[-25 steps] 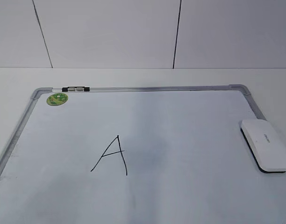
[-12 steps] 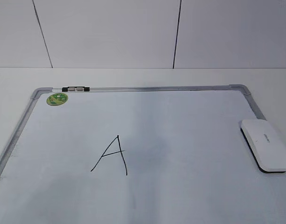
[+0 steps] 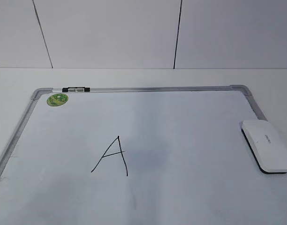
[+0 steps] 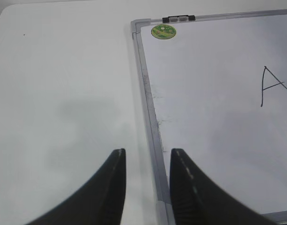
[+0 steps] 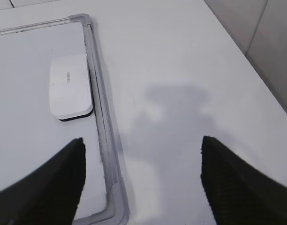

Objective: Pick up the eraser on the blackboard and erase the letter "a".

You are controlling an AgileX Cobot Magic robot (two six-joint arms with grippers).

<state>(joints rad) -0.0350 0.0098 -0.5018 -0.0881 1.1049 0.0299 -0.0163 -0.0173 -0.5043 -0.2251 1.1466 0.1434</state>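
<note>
The white eraser (image 3: pixel 267 145) lies flat on the whiteboard (image 3: pixel 148 88) by its right frame edge; it also shows in the right wrist view (image 5: pixel 70 92). No lowercase "a" shows on the board. Only a tall capital "A" (image 3: pixel 113 157) is written left of centre, with a faint grey smudge to its right. My left gripper (image 4: pixel 147 152) is open and empty above the board's left frame (image 4: pixel 148 93). My right gripper (image 5: pixel 142 140) is wide open and empty above the table, just right of the board's right frame (image 5: pixel 99 108) and nearer than the eraser. Neither gripper shows in the exterior view.
A round green sticker (image 3: pixel 57 99) and a black-and-clear clip (image 3: pixel 75 89) sit at the board's far left corner. White table surface surrounds the board. A tiled wall stands behind, and the table's right edge shows in the right wrist view (image 5: pixel 237 51).
</note>
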